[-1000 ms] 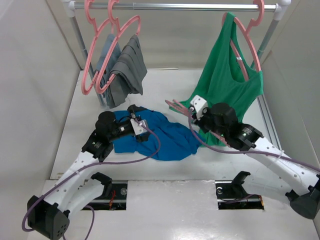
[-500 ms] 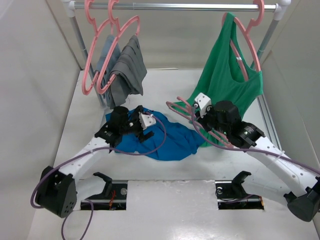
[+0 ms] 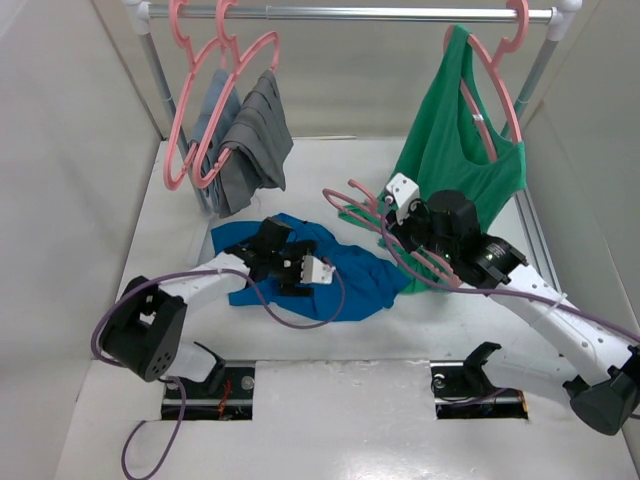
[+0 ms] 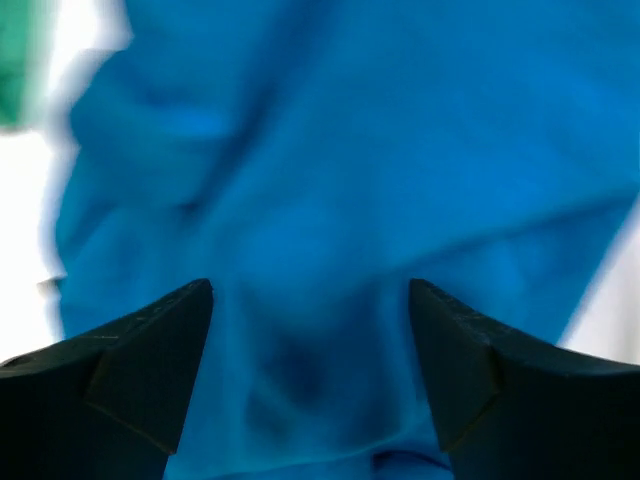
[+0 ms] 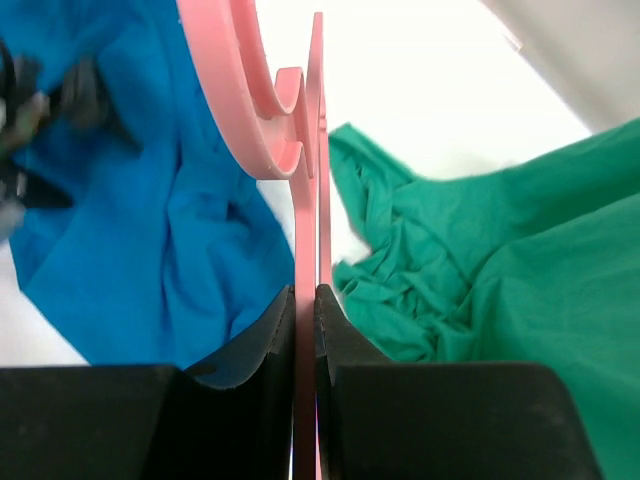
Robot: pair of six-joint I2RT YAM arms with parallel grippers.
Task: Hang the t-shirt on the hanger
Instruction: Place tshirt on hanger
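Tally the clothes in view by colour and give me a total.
Blue: 1, the t-shirt
Green: 1, the top
Grey: 2, a lighter garment and a darker garment
Total: 4

Left arm [image 3: 200, 286] bent inward, jaws apart; right arm [image 3: 550, 312] outstretched, jaws pinched together.

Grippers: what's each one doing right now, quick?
Left gripper: open, jaws apart over the t-shirt, gripping nothing.
Right gripper: shut on the hanger.
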